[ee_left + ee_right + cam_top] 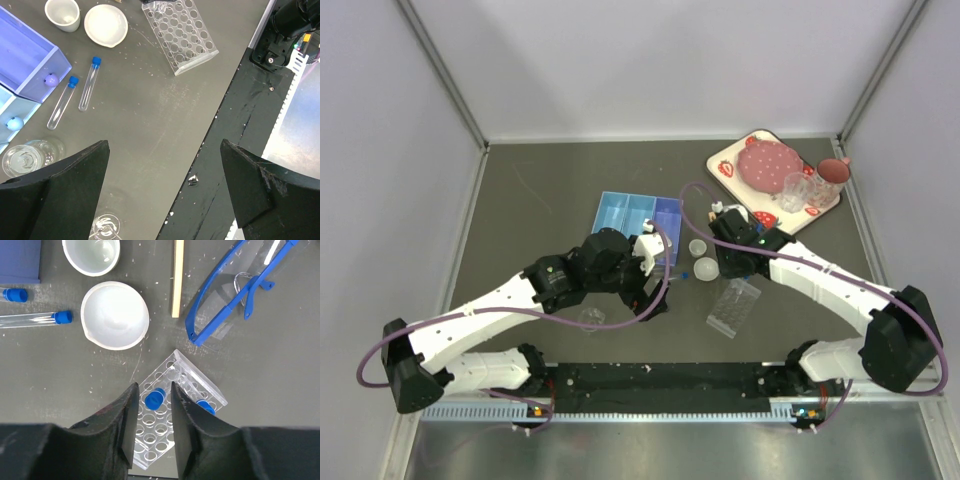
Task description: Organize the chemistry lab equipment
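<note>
Right gripper (pixel 153 388) directly over the clear well rack (pixel 186 384), jaws slightly apart. They straddle a blue-capped tube (pixel 155 399) standing in a rack well, with a gap visible on each side of the cap. Second capped tube (pixel 202 406) sits in the rack just beside it. Left gripper (pixel 165 195) spread wide, holding nothing, well apart from the rack. Two loose tubes (pixel 62 102) lie flat on the table (pixel 165 110) away from the rack.

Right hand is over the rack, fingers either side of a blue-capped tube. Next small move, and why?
Probably close the right hand on the tube. The tube stands upright in the rack and the fingers seem just clear of its cap, so it isn't held yet; another tube lies on the table.
</note>
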